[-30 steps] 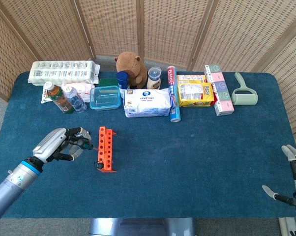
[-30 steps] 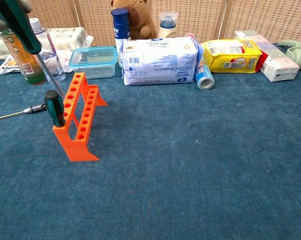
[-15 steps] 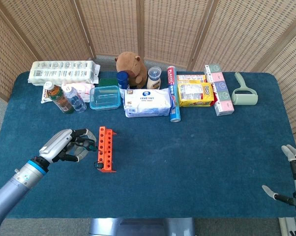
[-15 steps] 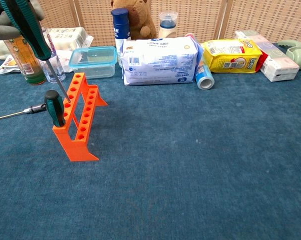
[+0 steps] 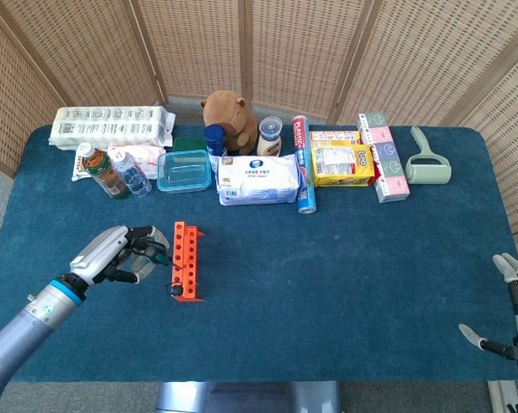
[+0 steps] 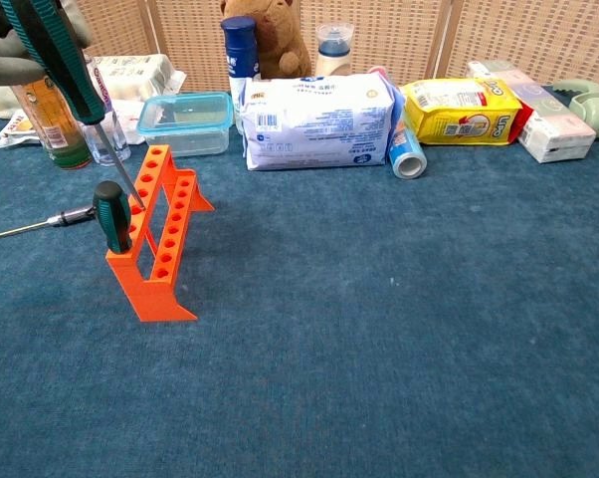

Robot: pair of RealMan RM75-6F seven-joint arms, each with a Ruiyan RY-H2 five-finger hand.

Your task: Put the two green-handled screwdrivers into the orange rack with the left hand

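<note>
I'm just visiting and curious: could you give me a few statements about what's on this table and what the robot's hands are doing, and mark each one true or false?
1. One green-handled screwdriver already stands in the orange rack. True.
2. The left hand holds a second screwdriver with its tip down at the rack. True.
3. The right hand is holding the lint roller. False: it holds nothing and sits at the table's near right edge; the lint roller lies at the far right of the table.
4. The rack is lying flat on its side. False: it stands upright on the blue cloth.
5. A brown plush toy sits at the back of the table. True.
</note>
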